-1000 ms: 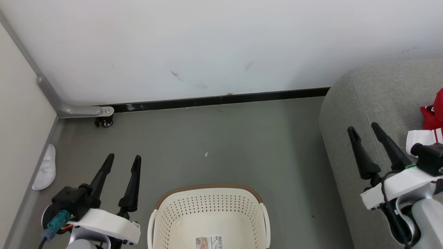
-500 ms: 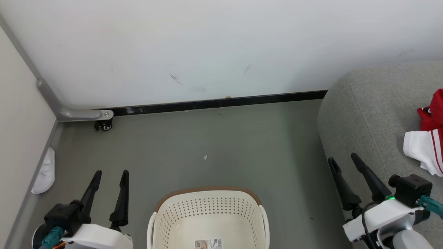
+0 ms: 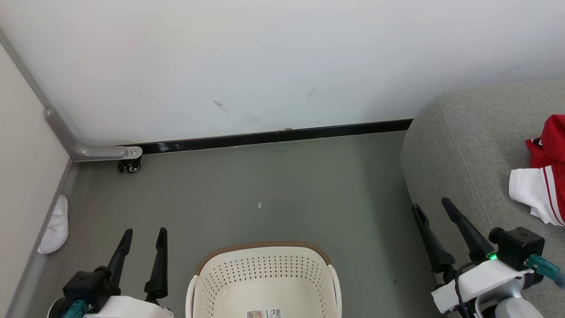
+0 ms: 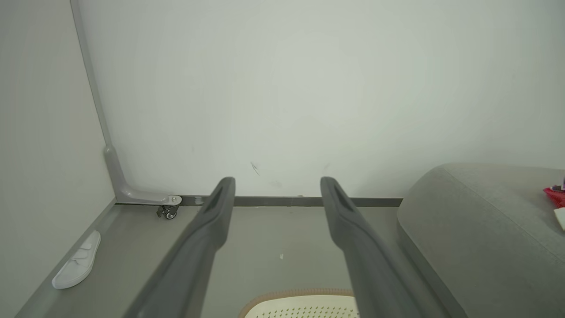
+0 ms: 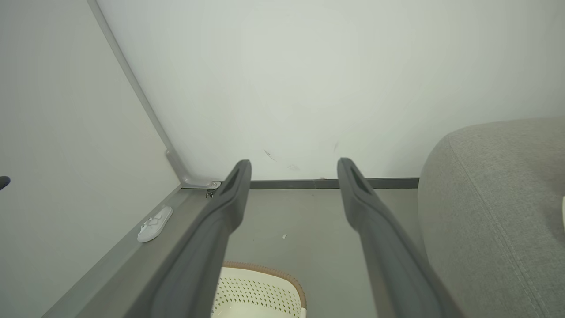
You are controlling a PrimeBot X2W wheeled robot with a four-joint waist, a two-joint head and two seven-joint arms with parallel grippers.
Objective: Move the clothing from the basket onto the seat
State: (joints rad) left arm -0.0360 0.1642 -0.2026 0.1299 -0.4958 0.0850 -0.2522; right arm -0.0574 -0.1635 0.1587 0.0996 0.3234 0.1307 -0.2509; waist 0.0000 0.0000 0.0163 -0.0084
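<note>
The red clothing [image 3: 546, 170] with white striped panels lies on the grey seat [image 3: 463, 145] at the right edge of the head view; a red corner [image 4: 556, 196] of it shows in the left wrist view. The cream basket [image 3: 265, 282] stands on the floor at the bottom centre, with nothing but a paper label on its bottom. My left gripper [image 3: 143, 234] hangs open to the left of the basket. My right gripper [image 3: 432, 207] is open too, over the seat's left edge, with nothing between its fingers. Both wrist views show spread fingers [image 4: 220, 207] [image 5: 236, 185] and empty gaps.
A white slipper [image 3: 55, 225] lies by the left wall. A grey bracket with a caster wheel [image 3: 128, 165] sits in the far left corner. A white wall with a dark skirting [image 3: 273, 137] closes the back. Grey floor [image 3: 273, 185] lies between basket and wall.
Both arms have drawn back and down toward the bottom of the head view. My right gripper has moved left and toward the bottom of the view, to the seat's left edge. The camera has shifted slightly.
</note>
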